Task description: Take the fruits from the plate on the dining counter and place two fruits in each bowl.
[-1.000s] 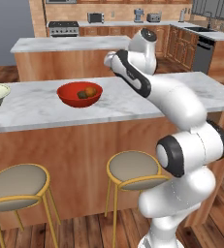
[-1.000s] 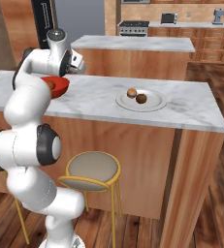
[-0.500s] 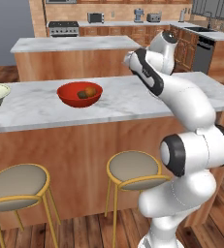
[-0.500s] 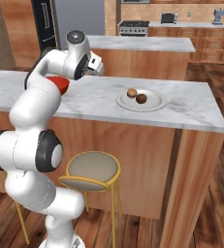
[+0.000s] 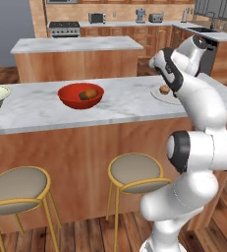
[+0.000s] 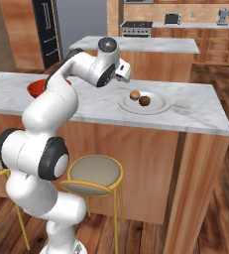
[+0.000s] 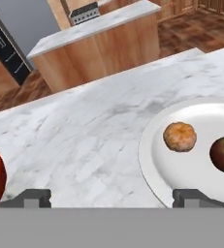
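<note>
I see the dining counter [image 6: 195, 106] carrying the plate [image 6: 158, 105] as my landmark. The red bowl [image 5: 80, 96] sits well left of the plate, a fruit [image 5: 90, 93] inside. Two fruits [image 6: 135, 95] lie on the plate. My gripper [image 7: 112, 197] hangs empty beside the plate, jaws wide apart.

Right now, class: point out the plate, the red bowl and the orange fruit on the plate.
plate [image 6: 158, 106]: right base view, bare rim.
red bowl [image 5: 70, 100]: left base view, outer wall.
orange fruit [image 7: 180, 136]: hand view, its middle.
</note>
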